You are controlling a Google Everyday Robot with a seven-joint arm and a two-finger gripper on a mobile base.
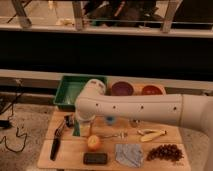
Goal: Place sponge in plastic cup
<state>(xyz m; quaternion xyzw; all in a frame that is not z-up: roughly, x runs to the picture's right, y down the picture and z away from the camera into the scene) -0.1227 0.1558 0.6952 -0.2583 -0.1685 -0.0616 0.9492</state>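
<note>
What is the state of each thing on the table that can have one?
gripper: shut on the sponge, left of the cup
sponge: held, it seems; not in the cup
cup: standing on the table, top hidden by the arm
cloth: folded, lying flat
orange: whole, standing free

Robot test area: claw over wooden table, fruit, railing behind

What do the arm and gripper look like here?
The arm is a thick smooth white tube with a row of small dark dots along its side and a rounded white joint housing. The gripper, below that joint over the wooden table, is pale with dark parts. No outside cables show.
</note>
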